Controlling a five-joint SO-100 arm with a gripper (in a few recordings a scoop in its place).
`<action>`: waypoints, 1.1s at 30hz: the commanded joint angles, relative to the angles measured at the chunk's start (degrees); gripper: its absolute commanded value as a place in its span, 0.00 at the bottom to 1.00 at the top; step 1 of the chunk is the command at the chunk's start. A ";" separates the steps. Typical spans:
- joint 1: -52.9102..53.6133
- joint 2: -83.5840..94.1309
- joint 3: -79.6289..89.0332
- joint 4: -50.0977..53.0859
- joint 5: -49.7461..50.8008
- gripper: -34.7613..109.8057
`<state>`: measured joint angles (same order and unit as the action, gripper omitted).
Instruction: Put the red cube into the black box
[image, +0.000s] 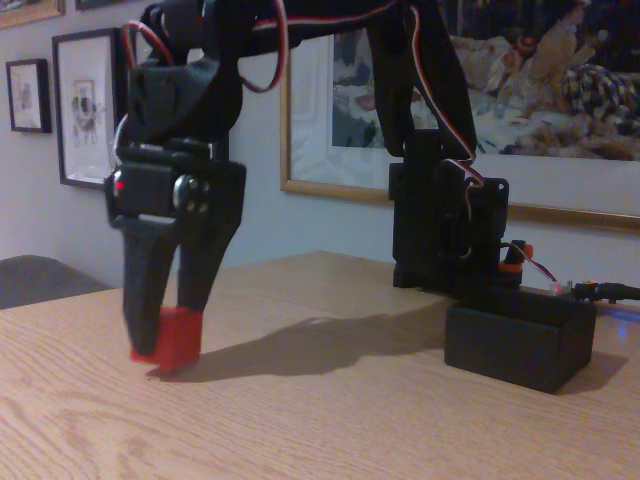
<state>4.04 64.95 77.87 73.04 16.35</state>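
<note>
At the left of the fixed view the black gripper (165, 335) points down at the wooden table (330, 420). Its two fingers close on the red cube (175, 338), which sits at or just above the tabletop, slightly tilted. The black box (520, 343) stands on the table at the right, low and wide, in front of the arm's base. The cube is well to the left of the box.
The arm's black base block (445, 225) with red, white and black wires rises behind the box, with a small orange-red part (512, 262) beside it. Framed pictures hang on the wall behind. Bare wood lies between cube and box.
</note>
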 joint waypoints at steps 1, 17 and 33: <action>2.11 10.28 1.14 3.52 -0.09 0.26; 33.13 46.93 22.24 16.44 -9.67 0.25; 47.72 44.82 38.76 7.29 -19.07 0.26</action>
<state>51.59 109.95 115.58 80.60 -2.46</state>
